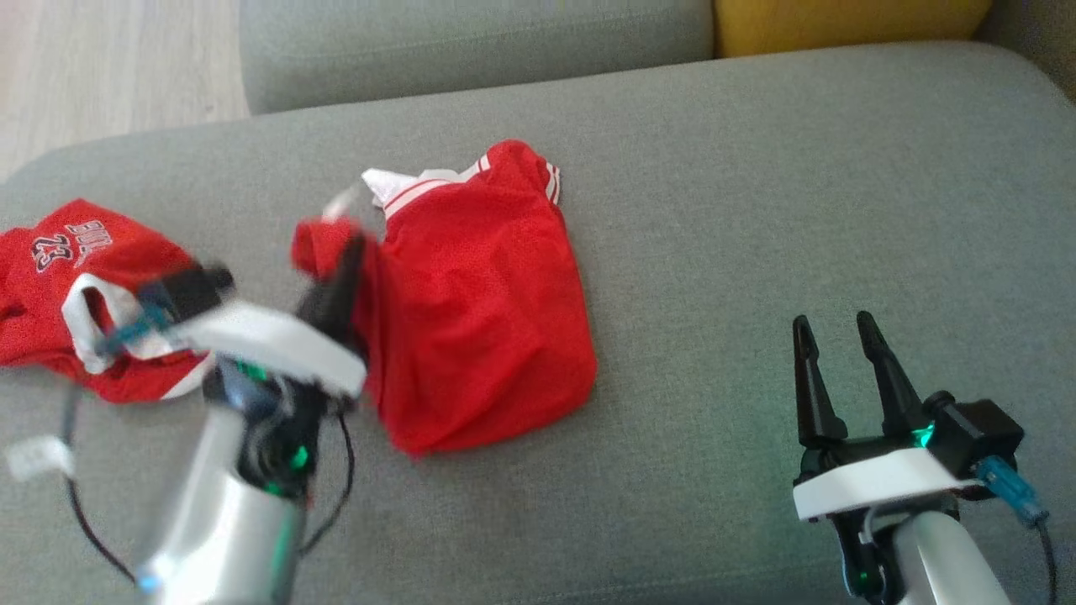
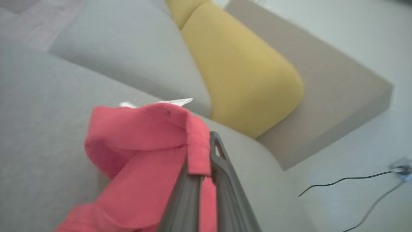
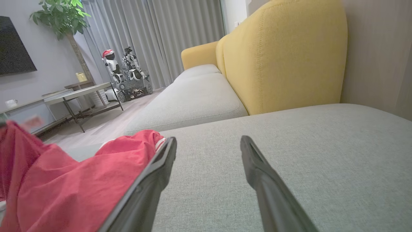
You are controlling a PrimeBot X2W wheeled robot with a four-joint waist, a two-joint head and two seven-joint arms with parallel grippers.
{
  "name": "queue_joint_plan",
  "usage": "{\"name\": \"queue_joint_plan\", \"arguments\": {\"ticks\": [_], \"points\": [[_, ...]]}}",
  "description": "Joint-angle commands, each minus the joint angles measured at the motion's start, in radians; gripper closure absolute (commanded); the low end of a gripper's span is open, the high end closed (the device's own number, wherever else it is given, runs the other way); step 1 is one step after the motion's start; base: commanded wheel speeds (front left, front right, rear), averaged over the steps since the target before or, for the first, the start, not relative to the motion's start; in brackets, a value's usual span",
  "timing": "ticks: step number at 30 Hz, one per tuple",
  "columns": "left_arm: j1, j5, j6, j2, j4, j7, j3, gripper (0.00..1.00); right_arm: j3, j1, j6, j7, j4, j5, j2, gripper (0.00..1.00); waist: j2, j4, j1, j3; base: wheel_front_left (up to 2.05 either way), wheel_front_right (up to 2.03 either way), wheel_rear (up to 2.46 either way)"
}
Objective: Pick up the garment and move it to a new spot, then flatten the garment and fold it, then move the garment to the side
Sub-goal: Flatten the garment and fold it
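Left tool (image 2: 207, 151) looks clamped on the garment (image 1: 479, 311) at its edge; right tool (image 1: 836, 336) stands open, empty.

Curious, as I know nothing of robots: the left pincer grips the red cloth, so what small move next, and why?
Probably a lift: the left pincer is shut on a fold of the red garment, whose bulk lies crumpled on the grey cushion; the right pincer is open.

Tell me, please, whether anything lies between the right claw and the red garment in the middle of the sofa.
Nothing visible does: only bare grey cushion separates the open right claw from the garment. The left claw is shut on the garment's left edge.
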Motion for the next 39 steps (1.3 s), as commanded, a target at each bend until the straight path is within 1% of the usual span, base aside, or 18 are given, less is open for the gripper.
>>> {"name": "queue_joint_plan", "arguments": {"ticks": [1,4,7,11,12,14,17,20,24,26,27,28,29,32,34,37,39], "points": [[-0.082,-0.054,-0.006,0.033,-0.125,0.033,0.041,1.00,0.025,-0.025,-0.001,-0.011,-0.027,0.011,-0.006,0.00,-0.0001,-0.001,0.0000,-0.014,0.00,0.00,0.00],[-0.126,-0.123,-0.002,0.039,-0.284,0.096,0.055,1.00,0.032,-0.028,-0.001,-0.011,-0.025,0.018,-0.006,0.00,-0.0001,-0.012,0.0000,-0.025,0.00,0.00,0.00],[-0.198,-0.128,0.035,0.040,-0.395,0.153,0.045,1.00,0.042,-0.034,-0.001,-0.011,-0.024,0.026,-0.006,0.00,-0.0001,-0.031,0.0000,-0.032,0.00,0.00,0.00],[-0.309,-0.093,0.095,0.025,-0.450,0.205,-0.010,1.00,0.051,-0.045,-0.001,-0.011,-0.028,0.036,-0.006,0.00,-0.0001,-0.067,0.0000,-0.030,0.00,0.00,0.00],[-0.365,-0.049,0.112,0.018,-0.443,0.206,-0.051,1.00,0.059,-0.056,-0.001,-0.011,-0.033,0.042,-0.006,0.00,-0.0001,-0.093,0.0000,-0.022,0.00,0.00,0.00],[-0.417,0.000,0.131,0.010,-0.412,0.185,-0.093,1.00,0.066,-0.068,-0.001,-0.011,-0.038,0.047,-0.006,0.00,-0.0001,-0.120,0.0000,-0.014,0.00,0.00,0.00],[-0.469,0.031,0.154,-0.003,-0.344,0.159,-0.174,1.00,0.075,-0.089,-0.001,-0.011,-0.048,0.056,-0.006,0.00,-0.0001,-0.167,0.0000,0.002,0.00,0.00,0.00],[-0.485,0.002,0.181,-0.007,-0.281,0.111,-0.282,1.00,0.059,-0.108,-0.001,-0.011,-0.066,0.065,-0.006,0.00,-0.0001,-0.216,0.0000,0.019,0.00,0.00,0.00],[-0.495,-0.085,0.254,-0.008,-0.195,-0.003,-0.473,1.00,0.017,-0.127,-0.001,-0.011,-0.083,0.079,-0.006,0.00,-0.0001,-0.273,0.0000,0.044,0.00,0.00,0.00],[-0.512,-0.140,0.289,-0.008,-0.146,-0.067,-0.559,1.00,0.012,-0.137,-0.001,-0.011,-0.085,0.089,-0.006,0.00,-0.0001,-0.300,0.0000,0.059,0.00,0.00,0.00],[-0.525,-0.168,0.300,-0.008,-0.121,-0.092,-0.606,0.86,0.016,-0.142,-0.001,-0.011,-0.083,0.093,-0.006,0.00,-0.0001,-0.312,0.0000,0.065,0.00,0.00,0.00],[-0.539,-0.192,0.306,-0.008,-0.098,-0.112,-0.655,0.47,0.022,-0.145,-0.001,-0.011,-0.082,0.095,-0.006,0.00,-0.0001,-0.321,0.0000,0.068,0.00,0.00,0.00],[-0.551,-0.227,0.307,-0.008,-0.083,-0.130,-0.698,0.00,0.027,-0.147,-0.001,-0.011,-0.082,0.096,-0.006,0.00,-0.0001,-0.328,0.0000,0.072,0.00,0.00,0.00],[-0.592,-0.323,0.296,-0.008,-0.058,-0.163,-0.810,0.00,0.032,-0.143,-0.001,-0.011,-0.082,0.101,-0.006,0.00,-0.0001,-0.332,0.0000,0.079,0.00,0.00,0.00],[-0.621,-0.367,0.295,-0.008,-0.039,-0.195,-0.852,0.00,0.033,-0.139,-0.001,-0.011,-0.080,0.103,-0.006,0.00,-0.0001,-0.323,0.0000,0.084,0.00,0.00,0.00],[-0.660,-0.403,0.300,-0.008,0.025,-0.237,-0.878,0.00,0.032,-0.130,-0.001,-0.011,-0.075,0.101,-0.006,0.00,-0.0001,-0.291,0.0000,0.080,0.00,0.00,0.00],[-0.681,-0.418,0.298,-0.008,0.074,-0.259,-0.873,0.00,0.031,-0.126,-0.001,-0.011,-0.074,0.095,-0.006,0.00,-0.0001,-0.263,0.0000,0.075,0.00,0.00,0.00]]}}
